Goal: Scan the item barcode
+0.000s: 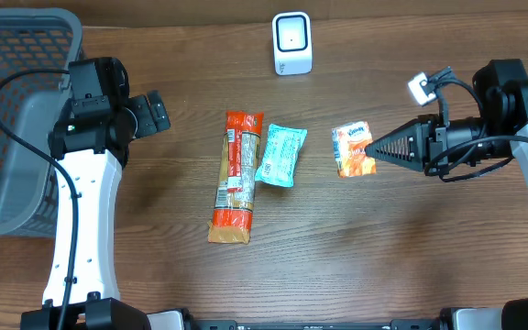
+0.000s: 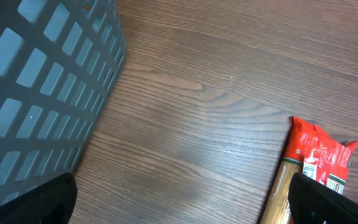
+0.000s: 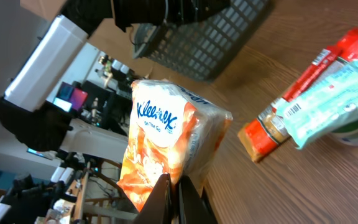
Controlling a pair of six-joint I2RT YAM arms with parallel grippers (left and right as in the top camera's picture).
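Note:
An orange and white Kleenex tissue pack [image 1: 353, 148] [image 3: 166, 146] is pinched at its edge by my right gripper [image 1: 377, 147] [image 3: 178, 194], which is shut on it at the right of centre. The pack looks tilted up off the wood. A white barcode scanner [image 1: 292, 43] stands at the back of the table, apart from the pack. My left gripper [image 1: 159, 113] [image 2: 182, 208] is open and holds nothing; it hovers over bare wood beside the basket.
A grey mesh basket [image 1: 12, 128] [image 2: 36, 93] fills the far left. A long red and tan packet [image 1: 236, 176] [image 2: 316, 165] and a teal packet [image 1: 280, 154] [image 3: 334, 102] lie side by side at the table's centre.

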